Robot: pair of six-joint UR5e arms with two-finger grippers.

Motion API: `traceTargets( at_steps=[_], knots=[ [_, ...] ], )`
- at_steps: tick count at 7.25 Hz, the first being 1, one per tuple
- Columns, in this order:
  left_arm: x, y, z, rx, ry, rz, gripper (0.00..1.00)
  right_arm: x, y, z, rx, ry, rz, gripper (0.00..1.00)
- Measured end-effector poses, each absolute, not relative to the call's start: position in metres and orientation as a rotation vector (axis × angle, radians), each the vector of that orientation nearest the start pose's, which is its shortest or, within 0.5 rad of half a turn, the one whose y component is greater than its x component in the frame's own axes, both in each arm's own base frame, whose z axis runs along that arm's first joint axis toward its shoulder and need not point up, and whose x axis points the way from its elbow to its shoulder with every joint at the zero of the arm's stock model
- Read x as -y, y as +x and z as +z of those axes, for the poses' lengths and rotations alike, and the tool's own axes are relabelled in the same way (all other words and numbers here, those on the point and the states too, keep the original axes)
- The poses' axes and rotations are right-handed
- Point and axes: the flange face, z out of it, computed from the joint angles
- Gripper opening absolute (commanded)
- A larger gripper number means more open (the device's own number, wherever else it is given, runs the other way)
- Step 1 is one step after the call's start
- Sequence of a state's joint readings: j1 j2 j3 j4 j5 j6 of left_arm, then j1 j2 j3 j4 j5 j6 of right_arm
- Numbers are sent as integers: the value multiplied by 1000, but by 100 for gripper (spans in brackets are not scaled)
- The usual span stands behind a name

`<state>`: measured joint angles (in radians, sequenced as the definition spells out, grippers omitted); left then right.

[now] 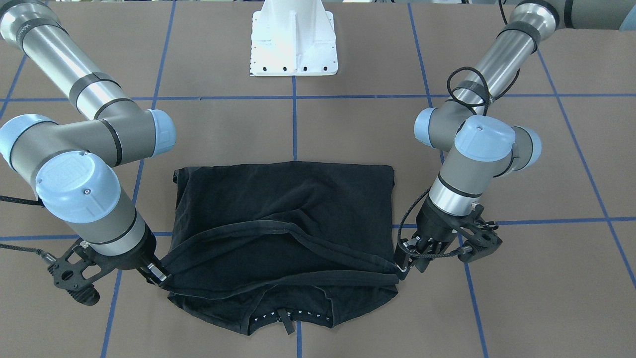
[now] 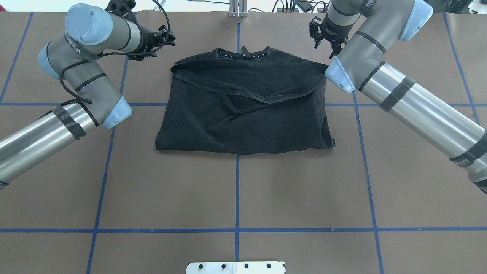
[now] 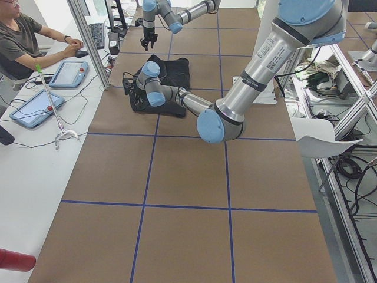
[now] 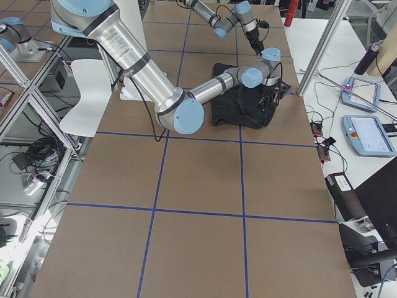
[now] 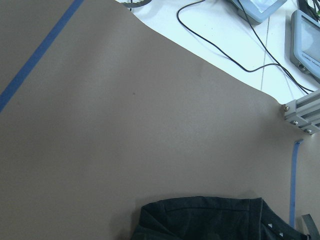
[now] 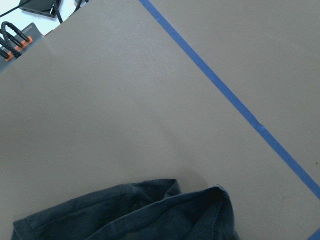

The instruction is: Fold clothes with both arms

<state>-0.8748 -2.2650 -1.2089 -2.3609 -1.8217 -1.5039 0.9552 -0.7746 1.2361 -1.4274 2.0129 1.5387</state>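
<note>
Clear of the hem's two corners, the left arm (image 1: pixel 469 174) and right arm (image 1: pixel 87 199) have jaws open by the black T-shirt (image 1: pixel 283 199), half-folded mid-worktop (image 1: pixel 348 124); its middle could crease if folded unevenly.

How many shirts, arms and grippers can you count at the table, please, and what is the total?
1 shirt
2 arms: left arm, right arm
2 grippers: left gripper, right gripper
Total: 5
</note>
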Motion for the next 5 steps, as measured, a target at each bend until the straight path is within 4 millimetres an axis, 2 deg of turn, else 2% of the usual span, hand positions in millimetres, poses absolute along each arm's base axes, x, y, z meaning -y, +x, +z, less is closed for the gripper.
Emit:
traceTargets(
  at_steps=[1,2,4,5],
  knots=[
    [664,409,311,-1118,314,-578,77,685,-378,299,764,-91,747,100],
    [664,407,309,-1120,316,-579,77,653,-375,305,788,-86,750,100],
    [664,406,309,-1120,316,-580,77,558,-379,334,845,-58,788,100],
    [664,406,309,-1120,315,-580,77,521,-388,354,873,-46,815,100]
  ],
)
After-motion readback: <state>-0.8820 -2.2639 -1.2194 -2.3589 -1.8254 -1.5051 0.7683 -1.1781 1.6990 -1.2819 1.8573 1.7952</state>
